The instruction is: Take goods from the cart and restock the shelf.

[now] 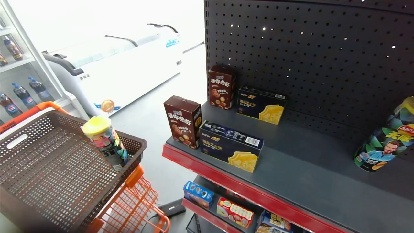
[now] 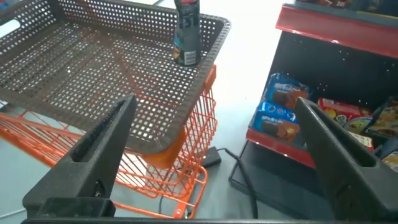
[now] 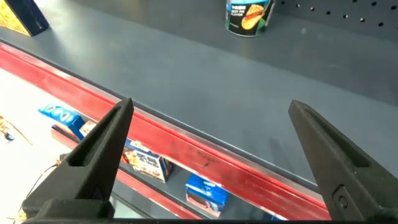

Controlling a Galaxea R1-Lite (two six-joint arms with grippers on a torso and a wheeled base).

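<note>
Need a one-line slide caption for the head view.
Chip canister sits in the cart's brown basket beside a shelf holding four boxes and a second canister.

From the head, looks down on cart point(image 1: 48, 168), left, and shelf point(image 1: 307, 155), right. From each wrist, looks closer: left at the cart, right along the shelf edge.

2 brown bxs point(image 1: 183, 121) point(image 1: 222, 86), 2 navy bxs point(image 1: 231, 150) point(image 1: 261, 105), 2 chip cans point(image 1: 106, 142) point(image 1: 386, 139).

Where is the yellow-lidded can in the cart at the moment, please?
The yellow-lidded can stands on the head view's left, in the corner of the brown basket nearest the shelf, atop the orange cart.
</note>
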